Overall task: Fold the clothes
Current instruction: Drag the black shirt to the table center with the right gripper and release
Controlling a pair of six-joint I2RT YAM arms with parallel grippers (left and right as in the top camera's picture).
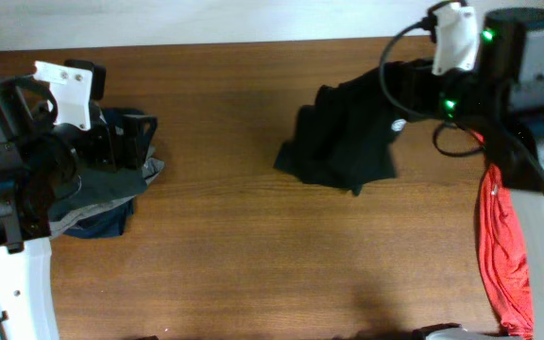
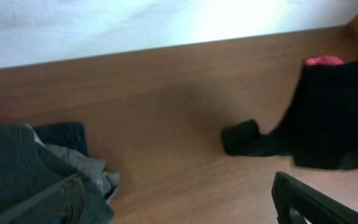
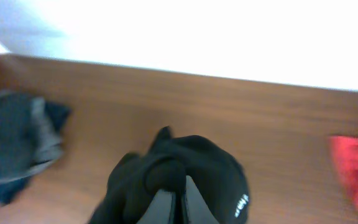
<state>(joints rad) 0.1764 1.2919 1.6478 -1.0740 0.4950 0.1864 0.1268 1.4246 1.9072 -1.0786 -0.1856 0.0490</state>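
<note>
Spreading across all three views, the brown wooden worktop (image 1: 253,246) carries everything here. The right arm (image 1: 518,57) reaches in from the far right corner and the left arm (image 1: 8,170) from the left edge.

The black T-shirt (image 1: 343,142) is the biggest cloth in sight. It hangs bunched right of centre, drawn up toward the right arm at its top, with a loose corner (image 2: 241,137) hanging above the wood on the side nearer the left arm. Small white printed marks (image 3: 240,202) show on one fold.

A red-orange garment (image 1: 503,246) hangs along the right edge, beside the right arm's base and apart from the shirt. On the left a pile of dark grey and navy folded garments (image 1: 102,203) lies under the left arm, well apart from the shirt, with bare wood between them.

The right jaws are pressed together and pinch a gathered ridge of the black fabric, which bulges around the fingers (image 3: 166,208) in the right wrist view. The left jaws stand spread wide above the folded pile with nothing between them. Only one dark finger (image 2: 303,202) shows in the left wrist view, and the jaws do not touch the pile.
</note>
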